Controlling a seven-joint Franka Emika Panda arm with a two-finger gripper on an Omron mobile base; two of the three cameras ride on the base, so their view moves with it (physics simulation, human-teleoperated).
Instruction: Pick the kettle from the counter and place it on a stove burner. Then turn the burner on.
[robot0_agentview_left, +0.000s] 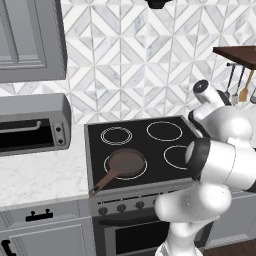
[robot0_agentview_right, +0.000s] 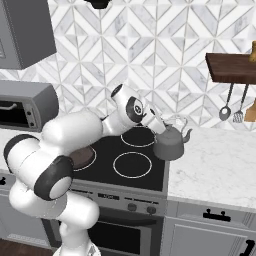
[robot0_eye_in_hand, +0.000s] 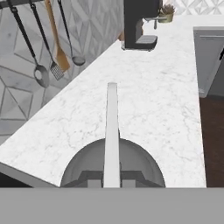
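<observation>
Kettle sitting closest, its handle running up hand view. Kettle straddling desk edge beside cooktop. Pincer hidden; grip state impossible to tell.

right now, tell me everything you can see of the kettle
The kettle is small, squat and dull grey, metal by the look of it, with a rounded body, a thin arched handle over the top and a short curved spout pointing right. It stands upright at the counter's left end, right beside the black stove. The gripper is at its upper left by the handle; whether it grips cannot be told. In the hand view its domed top sits directly below, handle running up the middle.
</observation>
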